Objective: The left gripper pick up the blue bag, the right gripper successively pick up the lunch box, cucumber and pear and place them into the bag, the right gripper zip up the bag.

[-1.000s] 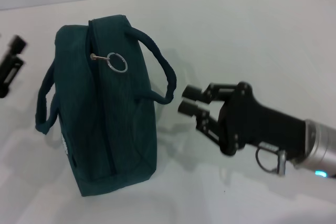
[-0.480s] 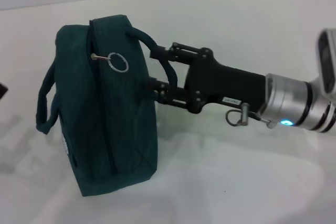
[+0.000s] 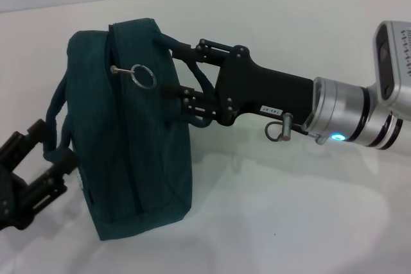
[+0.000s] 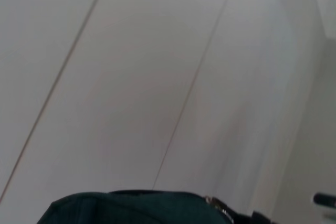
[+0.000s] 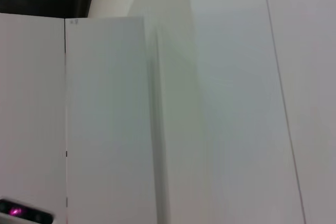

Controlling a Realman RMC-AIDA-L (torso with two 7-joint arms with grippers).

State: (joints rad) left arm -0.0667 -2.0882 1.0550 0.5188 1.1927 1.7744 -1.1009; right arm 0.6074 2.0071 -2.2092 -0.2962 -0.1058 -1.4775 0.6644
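The blue bag (image 3: 128, 145) stands on the white table, its top zipper shut with the metal ring pull (image 3: 143, 76) near the far end. A strip of the bag also shows in the left wrist view (image 4: 131, 208). My right gripper (image 3: 183, 75) reaches in from the right, open, its fingers straddling the bag's right handle (image 3: 204, 88). My left gripper (image 3: 51, 149) is at the lower left, open, right beside the bag's left handle (image 3: 56, 110). The lunch box, cucumber and pear are out of view.
The white table (image 3: 289, 210) runs to a back edge with a pale wall behind it. The right wrist view shows mostly white panels (image 5: 105, 119).
My right gripper has moved left over the table to the bag's right handle. My left gripper left the far left and now appears at the lower left, by the left handle.
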